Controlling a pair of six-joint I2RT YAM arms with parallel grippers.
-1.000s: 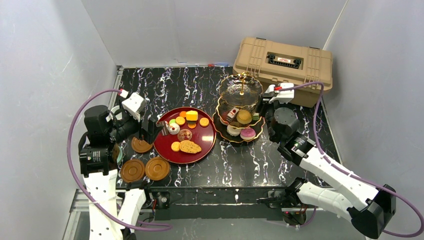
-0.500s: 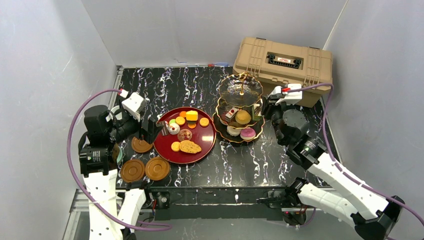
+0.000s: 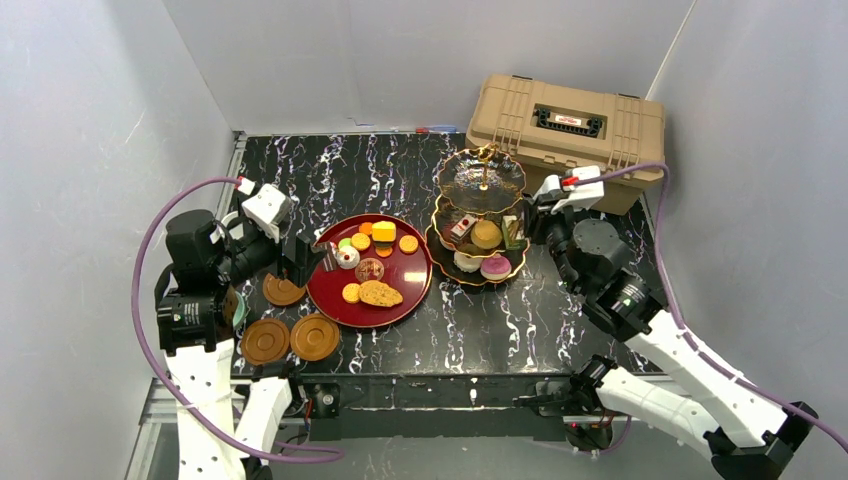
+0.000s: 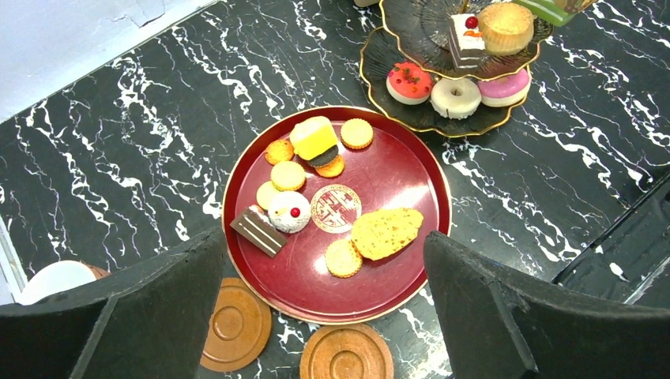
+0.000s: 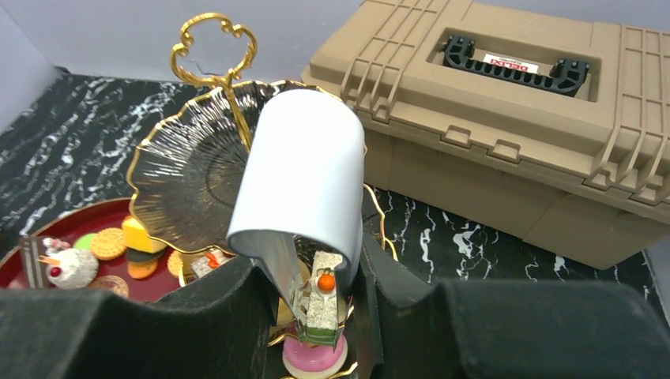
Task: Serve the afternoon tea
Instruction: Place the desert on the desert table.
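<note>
Currently, your right end effector (image 3: 537, 212) sits just beside the right edge of the three-tier stand (image 3: 481, 180), clenched on the metal tongs (image 5: 304, 181). The tongs pinch a green cake slice (image 5: 320, 312) with an orange topping. That slice hangs at the stand's right rim, above the pink doughnut (image 5: 314, 357) on the bottom tier. You cannot tell whether it touches the middle tier. The stand's top tier carries nothing. Its middle tier holds a layered slice with a cherry (image 4: 464, 35) and a round golden cake (image 4: 506, 24). Its bottom tier also holds a red tart (image 4: 408, 81) and a white doughnut (image 4: 457, 95). Just left of the stand, the red tray (image 4: 395, 174) lies flat on the bench (image 3: 380, 165), almost touching the stand's bottom rim. On the tray you have small round biscuits, a yellow cake block (image 4: 314, 138), a chocolate layer slice (image 4: 257, 230), a white ball with a cherry (image 4: 290, 212) and one large oval biscuit (image 4: 387, 231). Your left end effector (image 3: 300, 262) hovers at the tray's far side from the stand, released, its jaws spread wide with nothing between them. Three brown saucers (image 3: 265, 341) lie well to the left of the stand, beyond the tray. Behind the stand and to its right sits the tan case (image 3: 565, 125), its lid down.
</note>
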